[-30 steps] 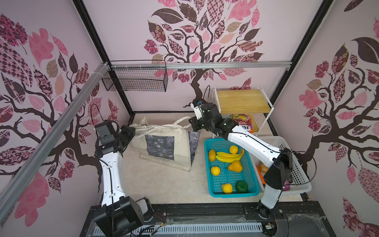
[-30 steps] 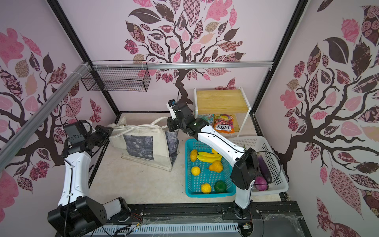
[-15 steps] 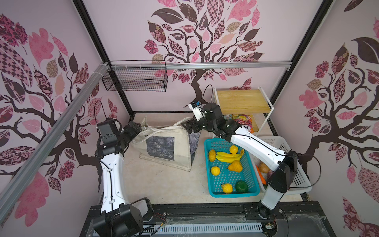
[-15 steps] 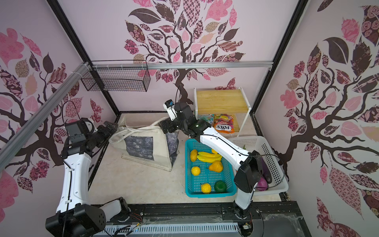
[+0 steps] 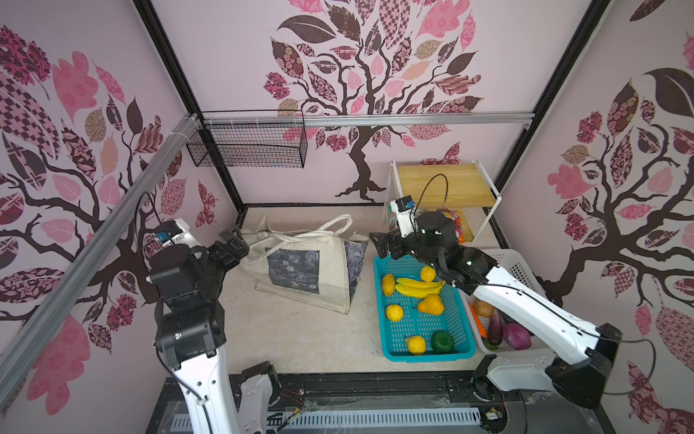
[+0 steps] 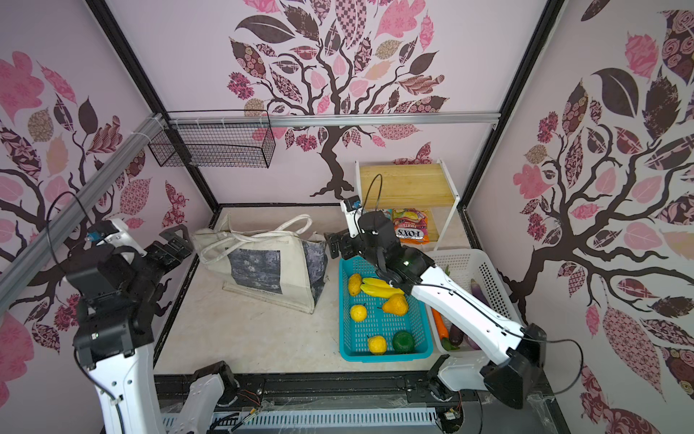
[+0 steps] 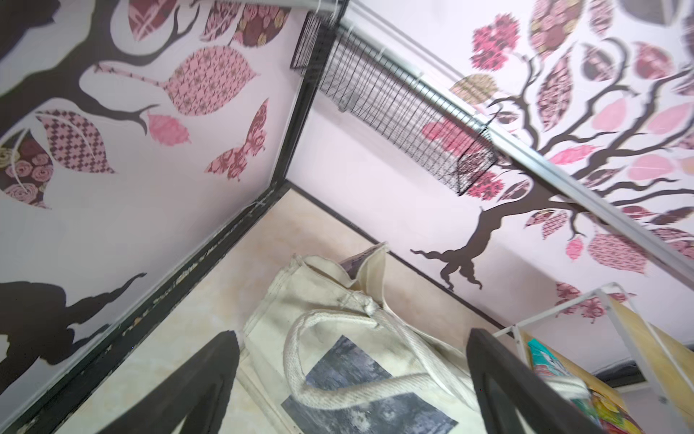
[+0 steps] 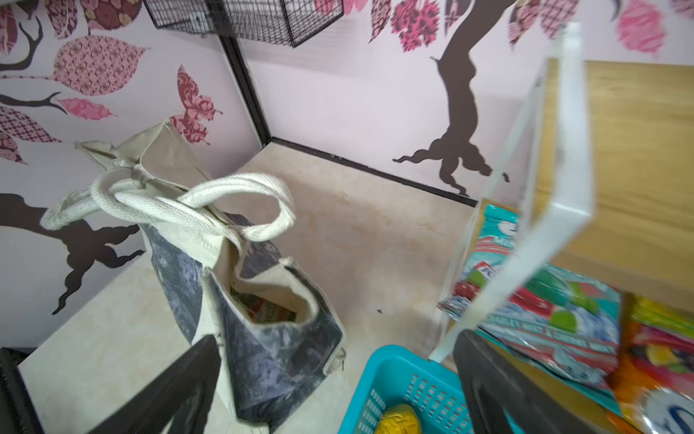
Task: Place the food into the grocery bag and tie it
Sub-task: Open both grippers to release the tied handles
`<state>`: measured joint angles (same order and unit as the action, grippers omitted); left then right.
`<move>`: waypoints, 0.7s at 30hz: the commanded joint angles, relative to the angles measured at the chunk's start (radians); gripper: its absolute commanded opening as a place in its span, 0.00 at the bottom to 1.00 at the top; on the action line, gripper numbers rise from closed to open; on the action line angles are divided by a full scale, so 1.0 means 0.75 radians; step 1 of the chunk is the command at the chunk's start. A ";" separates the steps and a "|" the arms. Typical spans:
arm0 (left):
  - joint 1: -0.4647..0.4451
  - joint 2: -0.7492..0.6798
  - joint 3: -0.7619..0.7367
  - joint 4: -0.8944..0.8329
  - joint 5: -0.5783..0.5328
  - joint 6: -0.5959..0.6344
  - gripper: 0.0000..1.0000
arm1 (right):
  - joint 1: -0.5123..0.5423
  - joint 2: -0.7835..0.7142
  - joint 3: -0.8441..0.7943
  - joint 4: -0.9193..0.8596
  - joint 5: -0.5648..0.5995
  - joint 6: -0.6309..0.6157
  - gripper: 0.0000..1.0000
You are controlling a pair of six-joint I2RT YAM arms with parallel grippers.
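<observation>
Change: 1 s ago both tools nearly closed at bag ends. Now L gripper (image 5: pixel 232 243) and R gripper (image 5: pixel 380 246) have jaws wide apart, nothing held, each backed off just beside bag. Judgement: tie pull finished, straps released.

Grocery bag (image 5: pixel 300 263) sits left of centre in both top views, upright, a bit slumped. Strap handles (image 8: pixel 180 206) looped through each other, looks like loose knot. One mouth corner gapes w/ packet (image 8: pixel 268 310) inside.

Bananas (image 5: pixel 417 287) + other fruit in teal basket (image 5: pixel 428 355), right of centre. FOX'S packets (image 6: pixel 411 233) on shelf (image 6: pixel 405 184). Fill prob. partial.
</observation>
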<state>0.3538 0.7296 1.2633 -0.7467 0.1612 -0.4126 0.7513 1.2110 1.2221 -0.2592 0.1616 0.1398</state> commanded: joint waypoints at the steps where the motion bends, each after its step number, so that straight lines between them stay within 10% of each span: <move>1: -0.003 -0.039 -0.147 0.030 0.050 0.028 0.98 | 0.006 -0.195 -0.158 -0.009 0.140 0.056 1.00; 21: -0.019 -0.249 -0.726 0.235 0.183 0.134 0.98 | -0.439 -0.525 -0.702 0.035 0.072 0.270 1.00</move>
<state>0.3458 0.5484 0.7551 -0.6308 0.2775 -0.3435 0.4229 0.8192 0.6968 -0.2771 0.2264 0.3332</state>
